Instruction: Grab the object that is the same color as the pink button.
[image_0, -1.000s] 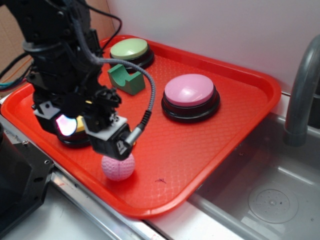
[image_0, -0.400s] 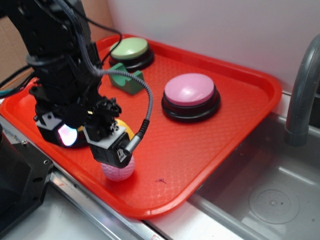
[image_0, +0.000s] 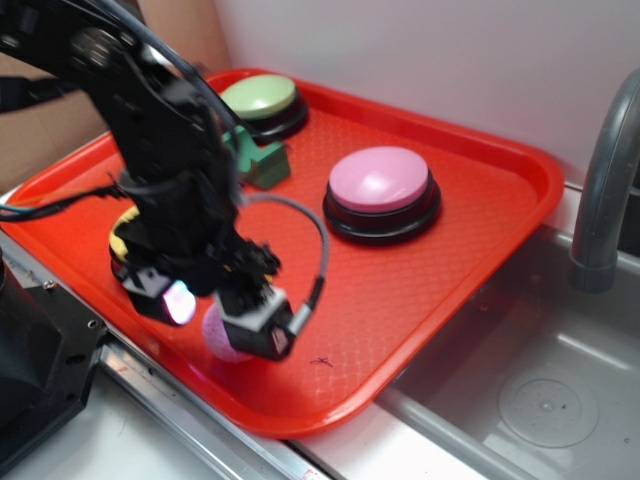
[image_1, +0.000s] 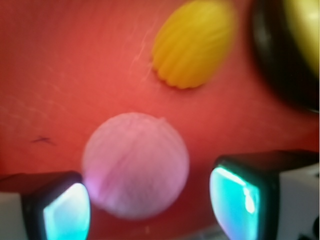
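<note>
While the red textured plastic tray (image_0: 430, 290) sits beside a grey metal sink (image_0: 540, 390), the small pink dimpled ball (image_1: 135, 165) lies near its front rim, between the spread-apart black gripper (image_1: 150, 205) fingers.

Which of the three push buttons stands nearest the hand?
The yellow button, mostly hidden behind the arm; the pink button and green button stand farther back.

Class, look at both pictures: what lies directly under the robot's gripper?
Under the open gripper, the pink ball rests on the red tray, between the fingers. In the exterior view the gripper covers part of the ball, but its lower left side is visible.
</note>
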